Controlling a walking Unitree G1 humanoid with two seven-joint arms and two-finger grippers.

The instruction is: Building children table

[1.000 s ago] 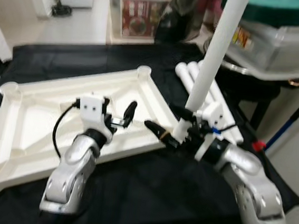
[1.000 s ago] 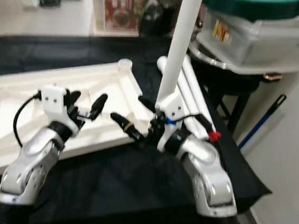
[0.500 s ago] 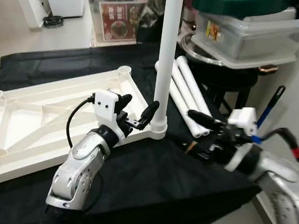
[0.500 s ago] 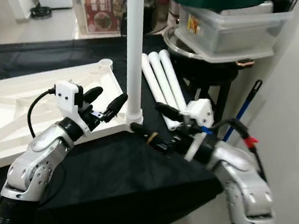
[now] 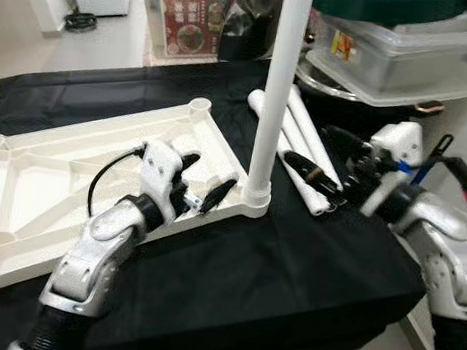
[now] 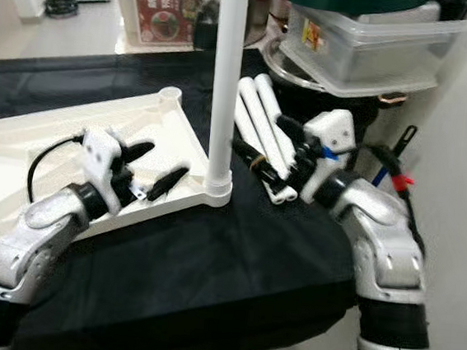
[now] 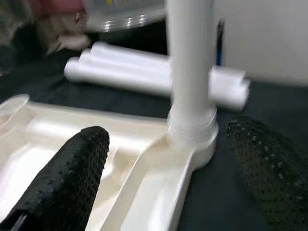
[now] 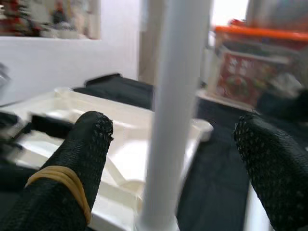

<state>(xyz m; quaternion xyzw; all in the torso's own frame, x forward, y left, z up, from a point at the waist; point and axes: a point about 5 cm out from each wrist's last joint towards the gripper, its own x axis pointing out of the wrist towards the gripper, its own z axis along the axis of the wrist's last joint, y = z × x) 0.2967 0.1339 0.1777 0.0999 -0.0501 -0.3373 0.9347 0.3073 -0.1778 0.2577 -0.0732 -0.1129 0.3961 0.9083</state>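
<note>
Tabletop (image 5: 67, 184) upside down on table (image 5: 289, 288); leg (image 5: 276, 88) upright in near corner socket. Left gripper (image 5: 203, 190) spread beside socket, right gripper (image 5: 322, 155) spread over spare legs (image 5: 303, 144). Next leg: grip low, seat vertical.

No word or number in front of me reads clearly. At about eleven o'clock, on the floor past the black cloth, a red printed poster (image 5: 188, 28) in its clear case carries a round picture and pale lines of writing too small and blurred to make out. At about one o'clock, the clear plastic bin (image 6: 370, 47) bears a small yellow and red label (image 6: 312, 35) on its front wall; its characters are unreadable too.
</note>
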